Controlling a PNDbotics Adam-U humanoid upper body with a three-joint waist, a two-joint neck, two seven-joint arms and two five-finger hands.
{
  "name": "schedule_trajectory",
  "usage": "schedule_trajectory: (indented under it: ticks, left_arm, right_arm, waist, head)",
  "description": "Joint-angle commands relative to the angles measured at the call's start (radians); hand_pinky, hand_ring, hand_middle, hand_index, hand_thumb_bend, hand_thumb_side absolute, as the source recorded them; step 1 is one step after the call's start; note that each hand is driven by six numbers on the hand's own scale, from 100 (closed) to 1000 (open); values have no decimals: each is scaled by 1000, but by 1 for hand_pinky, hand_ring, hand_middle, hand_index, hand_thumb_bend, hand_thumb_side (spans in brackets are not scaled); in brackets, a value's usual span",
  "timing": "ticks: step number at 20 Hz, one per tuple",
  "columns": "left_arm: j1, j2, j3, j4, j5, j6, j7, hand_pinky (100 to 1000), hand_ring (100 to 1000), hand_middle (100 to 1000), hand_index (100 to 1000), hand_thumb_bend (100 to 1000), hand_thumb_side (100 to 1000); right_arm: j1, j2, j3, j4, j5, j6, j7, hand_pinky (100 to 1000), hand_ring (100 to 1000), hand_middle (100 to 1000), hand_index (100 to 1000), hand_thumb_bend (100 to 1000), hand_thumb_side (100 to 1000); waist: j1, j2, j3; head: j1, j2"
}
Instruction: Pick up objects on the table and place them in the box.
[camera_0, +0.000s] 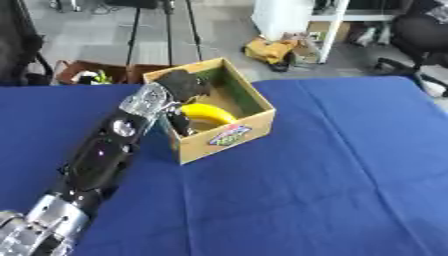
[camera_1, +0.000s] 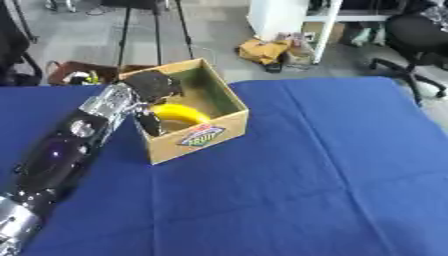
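An open cardboard box (camera_0: 229, 136) with a colourful label stands on the blue table, slightly left of centre. My left arm reaches in from the lower left, and my left hand (camera_0: 182, 85) hangs over the box's left wall, inside its opening. A yellow banana (camera_0: 208, 113) is in the box just below the hand, with dark fingers (camera_0: 179, 124) curled down beside it. Whether the fingers still touch the banana is unclear. My right hand is out of sight.
The blue cloth (camera_0: 332, 170) covers the whole table. Beyond the far edge lie a brown crate (camera_0: 87, 72) on the floor, a yellow bag (camera_0: 269, 50), tripod legs and an office chair (camera_0: 420, 35).
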Motion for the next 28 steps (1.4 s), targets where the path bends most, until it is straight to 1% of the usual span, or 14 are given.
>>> schedule_trajectory:
  ticks: [1,5,7,9,11,13,14,15,17,19,22,24,27,28]
  left_arm:
    - [-21,41,19,-37,26,11,-3,914,874,868,899,1000,612]
    - [-26,74,27,-114,113,30,62,904,860,854,889,1000,653]
    - [-28,102,22,-175,158,47,108,922,861,852,879,1000,640]
    - [-24,135,19,-256,206,65,156,900,838,828,866,1000,652]
    - [-8,174,13,-351,291,73,201,868,808,780,834,1000,658]
    - [25,228,12,-463,410,83,244,840,786,752,816,1000,671]
    - [50,257,15,-519,478,93,261,806,756,707,797,1000,685]
    - [82,286,21,-575,551,105,277,786,741,689,793,1000,695]
    - [163,340,40,-681,703,142,301,764,723,673,790,1000,706]
    - [261,376,66,-769,847,184,316,722,690,657,796,1000,743]
    - [404,375,91,-853,1071,225,316,681,663,646,812,1000,773]
    - [497,366,102,-901,1207,227,299,670,656,647,819,1000,792]
    - [603,348,118,-957,1318,220,268,664,650,647,830,971,817]
    - [629,341,122,-969,1338,217,255,660,648,648,836,938,832]
  right_arm:
    - [-4,-19,-10,-16,-3,-2,-1,726,675,671,762,100,683]
    - [2,-22,-13,-14,-2,-3,-2,726,675,671,762,100,683]
    - [4,-24,-14,-14,-1,-3,-3,725,675,671,762,100,683]
    - [7,-27,-15,-13,1,-2,-5,725,675,671,762,100,683]
    - [12,-31,-17,-13,2,-2,-6,725,675,671,762,100,683]
    - [13,-34,-18,-13,3,-2,-8,725,675,671,762,100,684]
    - [14,-35,-19,-13,4,-2,-8,725,675,671,762,100,685]
    - [16,-37,-19,-13,4,-2,-8,725,675,671,762,100,684]
    - [19,-40,-18,-12,5,-1,-7,725,675,671,762,100,685]
    - [22,-43,-17,-12,6,-1,-6,725,675,671,762,100,686]
    - [27,-48,-17,-12,8,-1,-6,725,675,671,762,100,686]
    - [26,-51,-16,-14,9,-1,-6,724,675,671,762,100,686]
    - [25,-55,-13,-15,10,-1,-2,724,674,671,762,100,686]
    - [25,-55,-12,-15,9,-1,-2,724,674,671,762,100,686]
  waist:
    - [-3,-23,3]
    - [-2,-30,15]
    - [-2,-35,22]
    - [-1,-40,32]
    - [-1,-46,44]
    - [-2,-50,55]
    - [-2,-53,61]
    - [-3,-56,68]
    - [-3,-63,80]
    - [-3,-69,94]
    - [0,-77,108]
    - [2,-78,115]
    - [5,-80,124]
    - [5,-80,127]
  head:
    - [0,3]
    - [0,12]
    - [-1,17]
    - [-4,24]
    - [-8,31]
    - [-13,35]
    - [-14,38]
    - [-16,42]
    - [-17,46]
    - [-19,51]
    - [-22,59]
    - [-27,59]
    - [-32,60]
    - [-34,59]
